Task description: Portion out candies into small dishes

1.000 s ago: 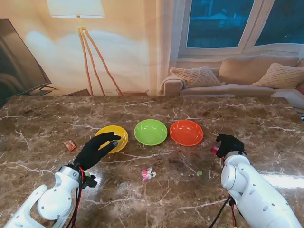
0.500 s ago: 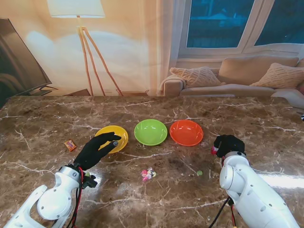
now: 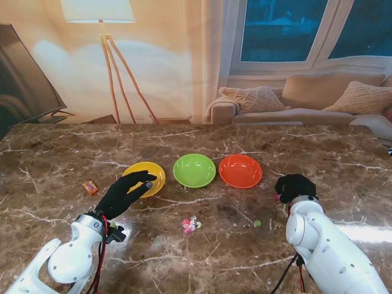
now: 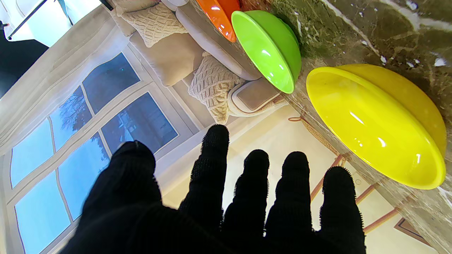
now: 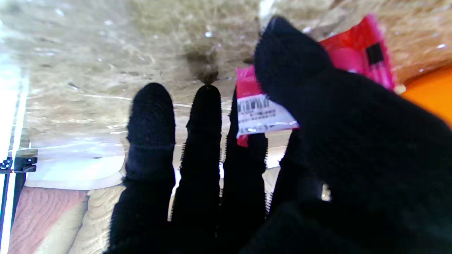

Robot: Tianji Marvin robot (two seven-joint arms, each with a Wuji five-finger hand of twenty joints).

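Note:
Three small dishes stand in a row: a yellow dish (image 3: 147, 176) (image 4: 374, 120), a green dish (image 3: 194, 169) (image 4: 268, 46) and an orange dish (image 3: 240, 171) (image 4: 219, 14). My left hand (image 3: 125, 193) (image 4: 226, 197) is open, its fingers spread and reaching over the yellow dish's near rim. My right hand (image 3: 295, 185) sits low over the table, right of the orange dish. In the right wrist view its thumb and fingers pinch a red candy packet (image 5: 268, 106) with a white barcode label. Only a sliver of the red candy packet (image 3: 277, 196) shows in the stand view.
A small cluster of pink and white candies (image 3: 191, 224) lies nearer to me than the green dish. A single green candy (image 3: 257, 223) lies to their right. An orange wrapped candy (image 3: 90, 187) lies left of the yellow dish. The orange dish's rim (image 5: 430, 91) is close to my right hand.
My right hand has stayed in place and its fingers have closed a little more on the red packet, so less of it shows. The left hand has not moved.

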